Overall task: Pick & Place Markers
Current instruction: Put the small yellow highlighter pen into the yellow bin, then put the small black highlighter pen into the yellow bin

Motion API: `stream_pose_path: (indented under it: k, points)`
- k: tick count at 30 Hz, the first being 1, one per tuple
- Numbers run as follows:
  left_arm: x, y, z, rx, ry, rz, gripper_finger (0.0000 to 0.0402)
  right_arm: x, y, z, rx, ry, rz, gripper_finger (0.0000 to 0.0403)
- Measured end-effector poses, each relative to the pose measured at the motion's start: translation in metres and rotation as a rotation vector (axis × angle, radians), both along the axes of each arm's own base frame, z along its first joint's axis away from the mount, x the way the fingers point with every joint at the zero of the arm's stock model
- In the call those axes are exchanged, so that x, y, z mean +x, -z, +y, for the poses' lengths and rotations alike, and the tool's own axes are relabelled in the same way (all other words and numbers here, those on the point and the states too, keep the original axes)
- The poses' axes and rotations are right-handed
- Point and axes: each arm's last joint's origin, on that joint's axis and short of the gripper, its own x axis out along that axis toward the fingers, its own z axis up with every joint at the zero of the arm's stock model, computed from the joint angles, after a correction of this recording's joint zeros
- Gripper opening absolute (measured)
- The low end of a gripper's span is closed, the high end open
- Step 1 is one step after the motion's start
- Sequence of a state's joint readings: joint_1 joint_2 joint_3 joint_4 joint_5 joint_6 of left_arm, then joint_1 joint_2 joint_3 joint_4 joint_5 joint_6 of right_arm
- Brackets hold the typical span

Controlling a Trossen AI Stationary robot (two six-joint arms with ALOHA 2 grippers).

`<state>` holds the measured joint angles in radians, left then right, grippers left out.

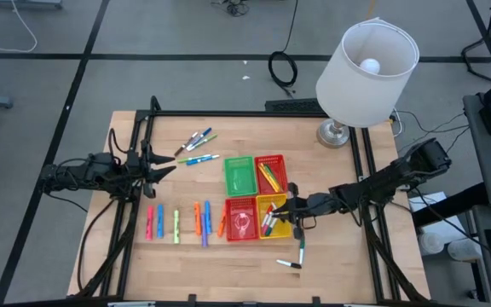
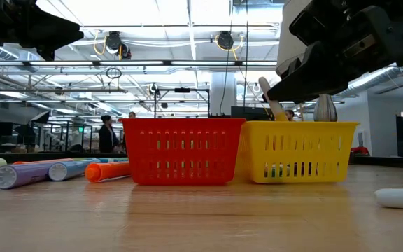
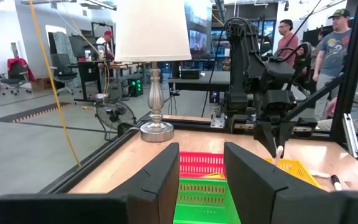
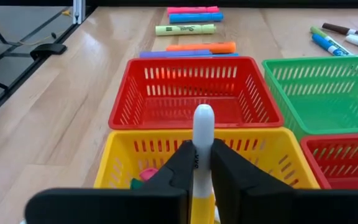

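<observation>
My right gripper [image 1: 286,209] [image 4: 202,157] hovers over the yellow basket [image 1: 276,223] [image 4: 263,155], shut on a marker with a white barrel [image 4: 202,123]. My left gripper [image 1: 167,166] [image 3: 202,171] waits open above the table's left side, touching nothing. A row of pink, blue, green, orange and purple markers [image 1: 177,223] lies flat on the wood left of the baskets. Several more markers [image 1: 196,145] lie nearer the far edge. A white-and-black marker and a white-and-green one lie near the yellow basket. Some markers rest inside the far red basket [image 1: 271,175] and the yellow one. My right gripper pinches the marker between its two fingers on the barrel just below its white rear end. The marker stands across the fingers, its uncapped end sticking up. The fingers come from the table's right, slanting down. The marker is lifted clear above the yellow basket.
Four small baskets stand in a square: green [image 1: 239,175], far red, near red [image 1: 241,219] [image 2: 182,150] and yellow [image 2: 298,150]. A table lamp [image 1: 365,64] stands at the far right corner. A black frame rims the table. People stand in the room beyond.
</observation>
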<state>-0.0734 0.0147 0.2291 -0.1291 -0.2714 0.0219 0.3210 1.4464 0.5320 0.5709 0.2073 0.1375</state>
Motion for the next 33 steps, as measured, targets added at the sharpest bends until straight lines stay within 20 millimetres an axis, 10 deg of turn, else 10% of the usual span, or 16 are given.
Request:
stream_pose_path:
  k: [33]
  points:
    - [0.0000, 0.0000, 0.0000, 0.000, 0.000, 0.001, 0.0134, 0.0000, -0.0001, 0.0001, 0.033, 0.014, 0.003, 0.0116]
